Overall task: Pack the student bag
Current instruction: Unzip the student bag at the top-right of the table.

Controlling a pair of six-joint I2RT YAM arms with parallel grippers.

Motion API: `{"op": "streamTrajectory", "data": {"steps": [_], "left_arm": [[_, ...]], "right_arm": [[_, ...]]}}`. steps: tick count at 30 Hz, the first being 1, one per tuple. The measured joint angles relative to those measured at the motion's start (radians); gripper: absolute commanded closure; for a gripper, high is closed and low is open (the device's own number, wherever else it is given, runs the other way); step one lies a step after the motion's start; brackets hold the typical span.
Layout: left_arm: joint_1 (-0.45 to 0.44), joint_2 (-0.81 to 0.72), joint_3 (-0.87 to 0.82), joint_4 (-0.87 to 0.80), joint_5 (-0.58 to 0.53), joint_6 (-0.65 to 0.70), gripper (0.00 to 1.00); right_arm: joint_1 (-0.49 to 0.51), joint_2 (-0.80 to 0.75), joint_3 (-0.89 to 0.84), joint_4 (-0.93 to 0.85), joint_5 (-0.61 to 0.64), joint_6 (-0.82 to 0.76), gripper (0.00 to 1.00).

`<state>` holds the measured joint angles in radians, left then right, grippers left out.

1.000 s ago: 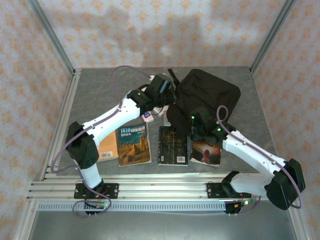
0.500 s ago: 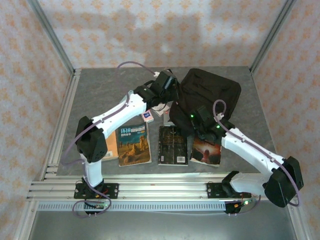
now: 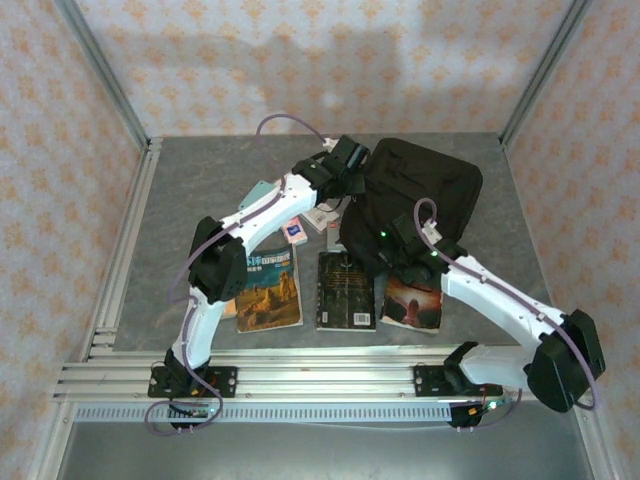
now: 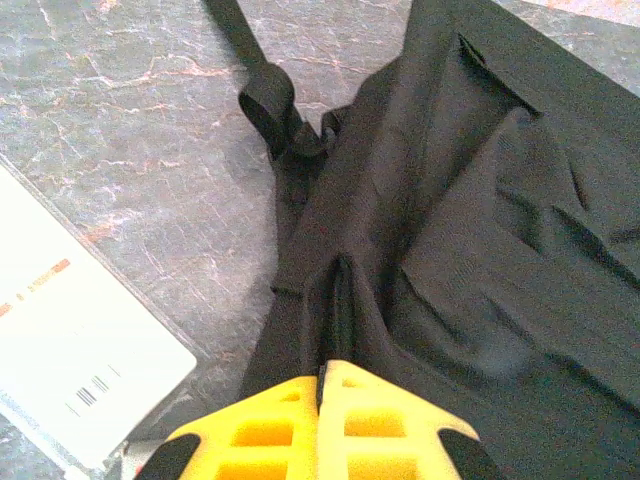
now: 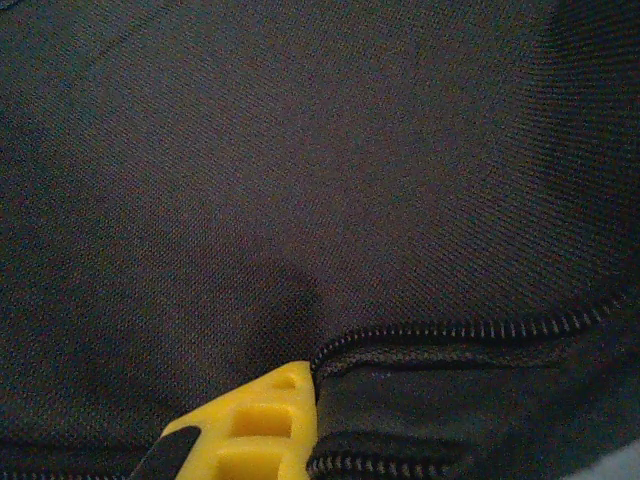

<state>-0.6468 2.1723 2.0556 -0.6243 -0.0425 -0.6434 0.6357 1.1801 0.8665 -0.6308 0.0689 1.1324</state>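
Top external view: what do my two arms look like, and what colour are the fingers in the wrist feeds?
The left arm and right arm have white link shells with black joints and black wrists. A mauve cable loops along each. Green lights glow near the right wrist. The fingers are yellow plastic with square moulded pockets.

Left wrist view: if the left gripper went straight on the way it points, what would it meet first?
The bag: the left gripper has its closed tips at a raised fold of the black fabric, apparently pinching it.
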Motion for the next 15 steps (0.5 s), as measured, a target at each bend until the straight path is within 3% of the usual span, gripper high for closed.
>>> {"op": "streamTrajectory", "data": {"steps": [7, 15], "left_arm": [[0.033, 0.089, 0.132, -0.031, -0.026, 0.021, 1.0], [0.036, 0.291, 0.428, -0.097, -0.029, 0.045, 1.0]], "right_arm": [[0.0, -0.064, -0.034, -0.008, -0.014, -0.019, 1.0], [0.0, -0.079, -0.055, 0.008, -0.028, -0.031, 1.0]]}}
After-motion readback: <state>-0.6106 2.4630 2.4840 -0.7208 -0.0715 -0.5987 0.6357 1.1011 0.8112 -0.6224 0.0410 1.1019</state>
